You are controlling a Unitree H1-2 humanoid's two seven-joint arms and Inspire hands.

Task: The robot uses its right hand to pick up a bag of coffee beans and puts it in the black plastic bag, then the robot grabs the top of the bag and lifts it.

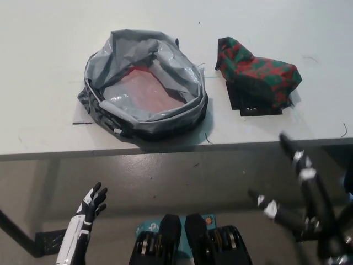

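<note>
At the lower left of the frame, the white left hand is held below the table edge with its fingers spread and nothing in it — it is judged to be resting out of the way, since the task falls to the other hand. At the lower right, the black right hand is raised with its fingers apart and empty, just short of the near edge of the white table. Farther up, at centre left, the black plastic bag with a silvery-grey lining is set with its mouth rolled wide open, evidently so that something can be dropped in; a reddish flat shape is seen inside. To its right, at the upper right, the red-and-green patterned bag of coffee beans lies on the table — well apart from the right hand, not yet picked up.
</note>
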